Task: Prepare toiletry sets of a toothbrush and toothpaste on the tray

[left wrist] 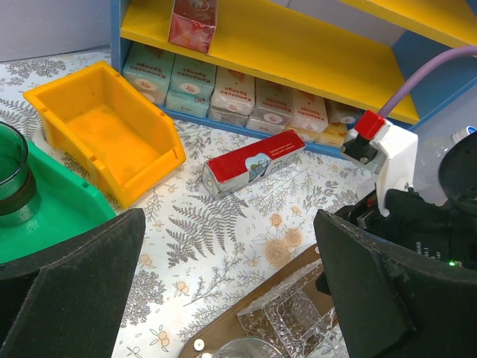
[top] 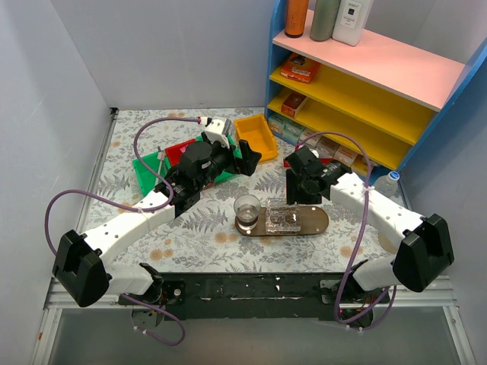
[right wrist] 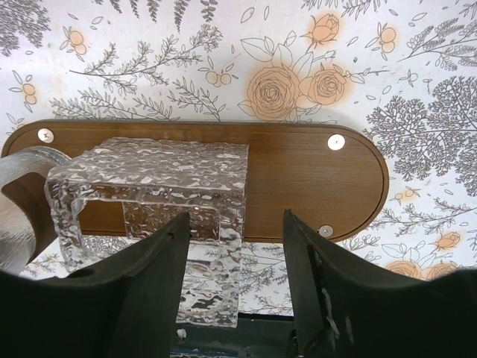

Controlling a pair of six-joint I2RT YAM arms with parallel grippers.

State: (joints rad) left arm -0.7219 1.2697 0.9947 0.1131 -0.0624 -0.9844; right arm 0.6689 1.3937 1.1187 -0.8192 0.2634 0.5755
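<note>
Both empty: right pincer (right wrist: 235, 224) released above the clear holder (right wrist: 149, 171) on the tray (right wrist: 298, 175), left pincer (left wrist: 229, 224) gaping; a careless dip could topple that holder.

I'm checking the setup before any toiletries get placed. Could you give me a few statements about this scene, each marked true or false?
1. A clear textured block stands on the tray. True.
2. The yellow bin is empty. True.
3. The red carton lies on the tray. False: it lies on the table, off the tray.
4. The left claw grips a tube. False: it is open and holds nothing.
5. The right claw is open above the tray. True.
</note>
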